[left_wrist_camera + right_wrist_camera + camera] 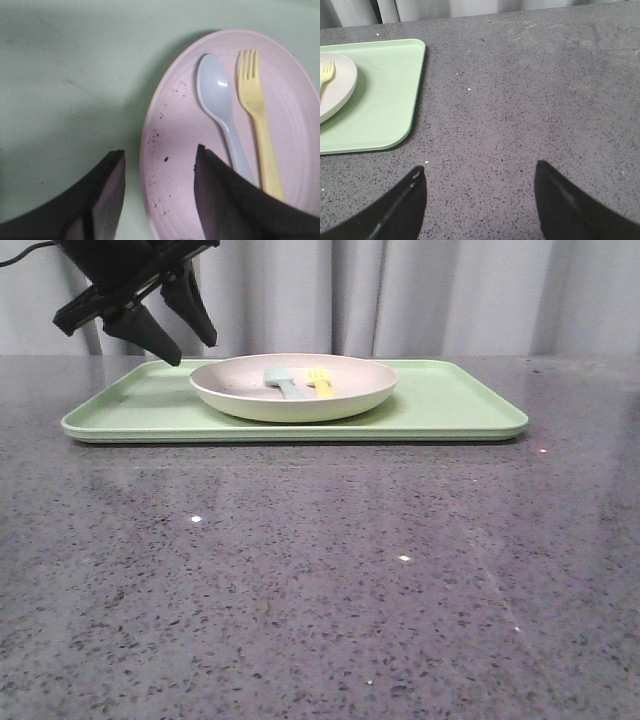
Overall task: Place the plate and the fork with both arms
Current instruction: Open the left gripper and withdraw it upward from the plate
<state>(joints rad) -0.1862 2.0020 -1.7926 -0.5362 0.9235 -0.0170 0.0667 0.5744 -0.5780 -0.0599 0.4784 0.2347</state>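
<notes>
Front view: we see the plate (293, 388) sitting on the light-green tray (450, 405), toward the tray's left half, with the fork (320, 382) and a pale blue spoon (281, 381) lying inside the plate. The left claw (180, 325) hangs above the tray's left end, spread apart and empty. The tray rests on the grey worktop (320, 580).

Left wrist view: the left claw (160, 172) is wide open, one finger over the tray (65, 80), the other over the plate (172, 130). It grips nothing. The fork (257, 120) lies beside the spoon (220, 107) in the plate.

Right wrist view: the right claw (480, 192) is open and empty over bare worktop (530, 90), well apart from the tray (385, 100).

We judge everything placed: both plate and fork are ungrasped, so no pickup remains.
</notes>
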